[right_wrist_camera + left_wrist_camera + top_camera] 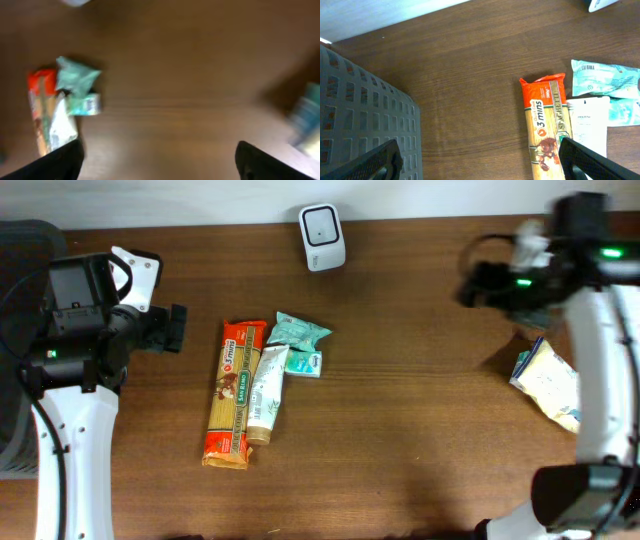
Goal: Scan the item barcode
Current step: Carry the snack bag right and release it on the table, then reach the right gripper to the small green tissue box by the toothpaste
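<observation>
The white barcode scanner (322, 235) stands at the table's back edge; only its corner (600, 4) shows in the left wrist view. Mid-table lie an orange spaghetti pack (230, 392) (546, 125), a white tube (266, 392) (590, 125), a teal packet (298, 331) (605, 79) and a small teal box (305, 363). A pale bag (548, 380) (307, 120) lies flat at the far right. My right gripper (472, 283) (160, 165) hovers open and empty over bare wood, left of that bag. My left gripper (172, 328) (480, 165) is open and empty, left of the spaghetti.
A grey mesh basket (365, 125) sits at the table's left side, under my left gripper's left finger. The right wrist view is motion-blurred; the item cluster (65, 105) shows at its left.
</observation>
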Controlling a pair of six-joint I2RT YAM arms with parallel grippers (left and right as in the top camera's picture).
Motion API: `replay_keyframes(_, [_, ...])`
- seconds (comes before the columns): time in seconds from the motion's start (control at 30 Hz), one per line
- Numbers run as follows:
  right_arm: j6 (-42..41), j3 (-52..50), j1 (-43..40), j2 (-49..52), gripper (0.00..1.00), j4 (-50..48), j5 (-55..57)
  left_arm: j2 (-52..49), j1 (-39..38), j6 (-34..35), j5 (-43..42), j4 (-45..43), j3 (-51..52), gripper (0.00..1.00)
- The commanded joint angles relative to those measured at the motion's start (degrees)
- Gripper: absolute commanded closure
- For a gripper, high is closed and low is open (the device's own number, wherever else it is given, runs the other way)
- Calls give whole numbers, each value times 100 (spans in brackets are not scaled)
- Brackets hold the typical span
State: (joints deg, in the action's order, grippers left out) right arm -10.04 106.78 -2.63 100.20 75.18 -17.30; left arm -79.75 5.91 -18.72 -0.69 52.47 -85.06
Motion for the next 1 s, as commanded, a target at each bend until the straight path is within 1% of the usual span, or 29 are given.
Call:
replay_keyframes(0.0, [-11,-245,975,664,5,-315,-334,4,15,-87,-63,-24,-33,1])
replay_keyframes(0.03, [-7,-249,1370,1010,6,-498,-332,4,15,-87,-63,-24,-33,1])
replay_keyframes(0.1, [-7,-249,1895,1508,14,-774,-376,4,15,-87,-63,-24,-33,1])
replay_keyframes(0.13, [-9,-249,2269,1847,18,-973,-420,4,15,-87,-63,-24,-33,1])
replay_keyframes(0.2, [-11,-249,2771,2251,30,-1327,-629,4,15,-87,-63,-24,-33,1])
replay_keyframes(0.27, [-289,-249,3093,2404,46,-1670,-649,4,15,-87,-63,-24,-33,1])
replay_keyframes(0.3, [-542,-254,3318,2468,60,-2000,-549,4,15,-87,-63,-24,-33,1])
replay_keyframes(0.33, [-1025,-254,3501,2516,72,-2264,-144,4,15,-87,-63,-24,-33,1])
replay_keyframes(0.37, [-1493,-254,3650,2568,81,-2457,254,4,15,-87,-63,-24,-33,1])
replay_keyframes(0.4, [-1757,-256,3751,2601,83,-2594,501,4,15,-87,-63,-24,-33,1])
replay_keyframes(0.47, [-2109,-271,3932,2688,84,-2883,1036,4,15,-87,-63,-24,-33,1])
replay_keyframes(0.53, [-2538,-330,4057,2796,87,-3086,1773,4,15,-87,-63,-24,-33,1])
replay_keyframes(0.73, [-2671,-426,4061,3132,86,-3307,1797,4,15,-87,-63,-24,-33,1])
replay_keyframes(0.8, [-2664,-437,4061,3154,81,-3296,1700,4,15,-87,-63,-24,-33,1])
replay_keyframes(0.83, [-2610,-437,4059,3154,80,-3287,1499,4,15,-87,-63,-24,-33,1])
replay_keyframes(0.9, [-1978,-435,4046,3154,75,-3132,903,4,15,-87,-63,-24,-33,1])
replay_keyframes(0.97, [-1311,-310,4002,3152,73,-2533,647,4,15,-87,-63,-24,-33,1])
